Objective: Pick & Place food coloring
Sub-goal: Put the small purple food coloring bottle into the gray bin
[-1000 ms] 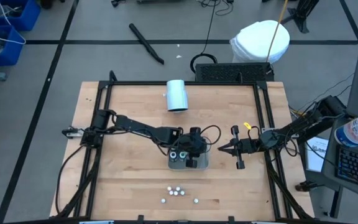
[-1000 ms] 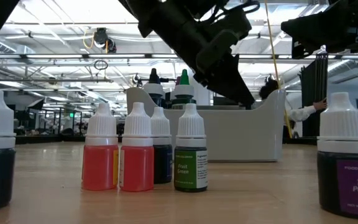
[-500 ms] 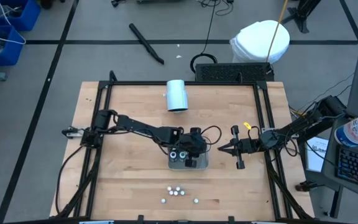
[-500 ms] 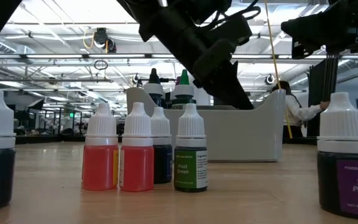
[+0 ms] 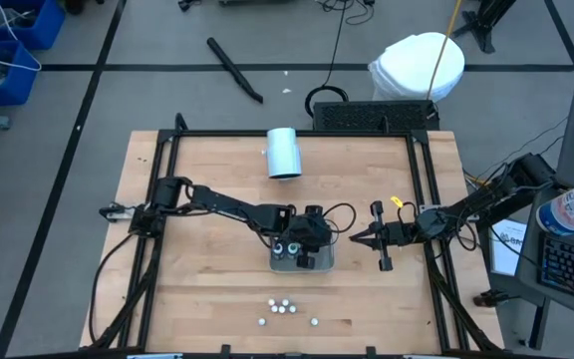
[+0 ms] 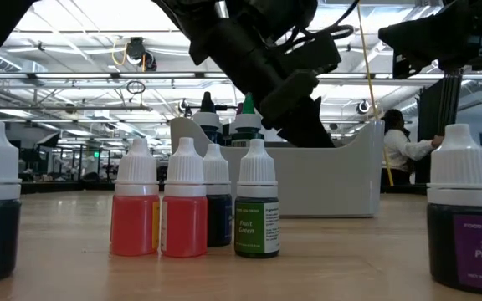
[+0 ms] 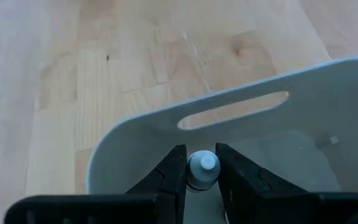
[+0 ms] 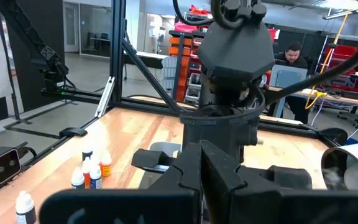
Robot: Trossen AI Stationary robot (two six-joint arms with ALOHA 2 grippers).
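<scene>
Inside the grey tray [image 7: 328, 87], the left claw [image 7: 202, 171] clamps a food coloring bottle's white cap [image 7: 203, 168]

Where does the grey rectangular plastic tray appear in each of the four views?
High view: grey rectangular plastic tray, table centre, under the left hand.
Low view: tray behind the small bottles.
Left wrist view: handle-slot wall ahead.
Right wrist view: mostly hidden, edge.
Shared landmark: the left hand holding a white-capped bottle.
</scene>
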